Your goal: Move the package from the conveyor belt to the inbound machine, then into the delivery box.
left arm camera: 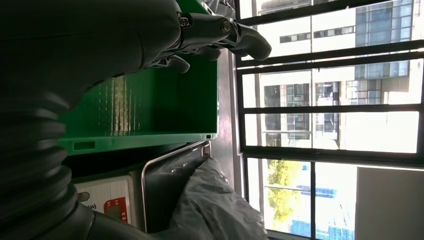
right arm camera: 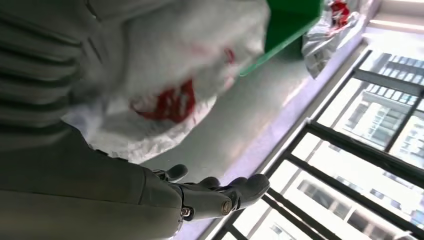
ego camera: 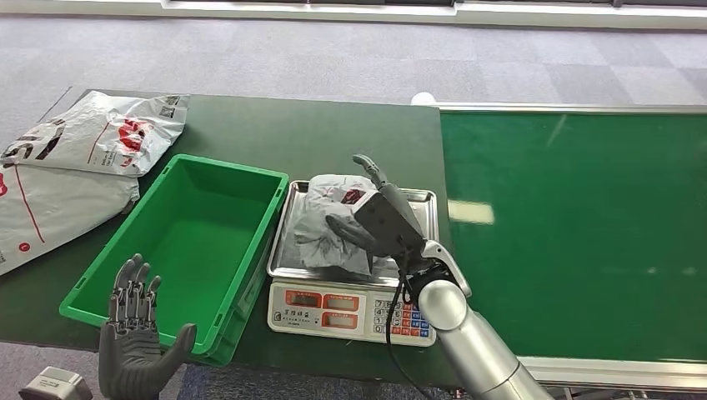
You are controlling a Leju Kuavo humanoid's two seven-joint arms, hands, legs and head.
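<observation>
A dark green table (ego camera: 250,133) carries one green plastic box (ego camera: 188,242), and just to its right stands one scale (ego camera: 354,310) with a steel tray (ego camera: 421,204) on top and a keypad facing the near edge. The box wall and the tray's left rim sit side by side, nearly touching. To the right of the table runs one green conveyor belt (ego camera: 575,225) with a metal frame. At the far left of the table, beside the box, lie two grey-white mail bags (ego camera: 100,129), one partly over the other, both with red and black print.

One crumpled white package (ego camera: 321,229) with a red mark lies on the scale tray. The right hand (ego camera: 379,221) reaches in from the near right, its silver arm crossing over the scale's keypad. Its palm sits over the right side of the package, with the thumb low against the wrap and the other fingers stretched toward the far side. Whether it really grips the package I cannot tell.

The left hand (ego camera: 133,333) is raised at the near left corner of the box, palm facing away, fingers spread apart and upright, holding nothing.
</observation>
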